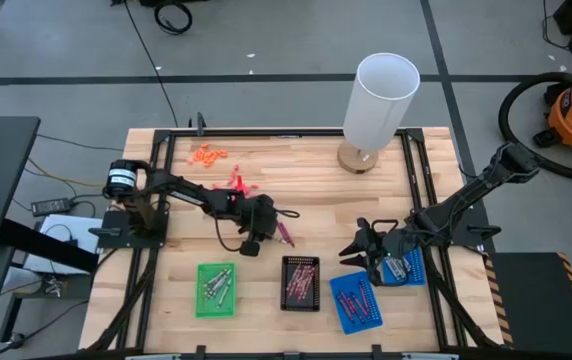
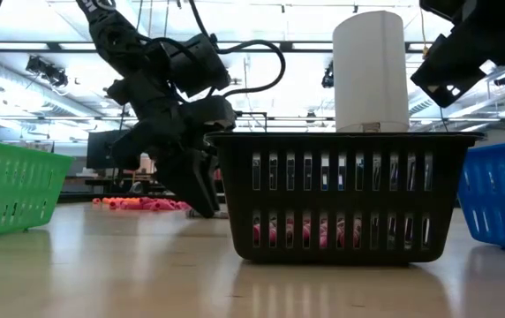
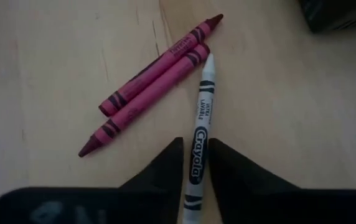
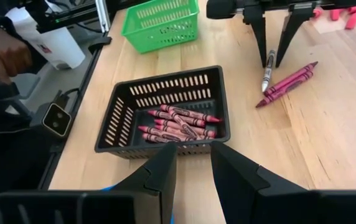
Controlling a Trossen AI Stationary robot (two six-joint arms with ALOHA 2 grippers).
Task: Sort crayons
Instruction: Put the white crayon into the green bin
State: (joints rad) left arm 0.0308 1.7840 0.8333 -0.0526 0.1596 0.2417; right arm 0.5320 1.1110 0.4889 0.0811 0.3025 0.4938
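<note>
A silvery-white crayon [image 3: 201,118] lies flat on the wooden table [image 3: 53,74], next to two maroon crayons [image 3: 156,65] that lie side by side. My left gripper [image 3: 196,140] points steeply down over it, closing, one finger close on either side of the crayon's lower half [image 4: 268,71]. My right gripper [image 4: 193,149] hovers open with nothing between its fingers, above the near right, beside the black tray [image 4: 165,118] of maroon crayons. A green tray [image 1: 216,290] and a blue tray [image 1: 354,302] also hold crayons.
Loose orange and red crayons [image 1: 207,155] lie at the far left of the table. A tall white cylinder [image 1: 381,100] stands at the far right. In the right wrist view, a person's hand [image 4: 4,53] shows beyond the table's edge. Bare wood lies between the trays and the loose crayons.
</note>
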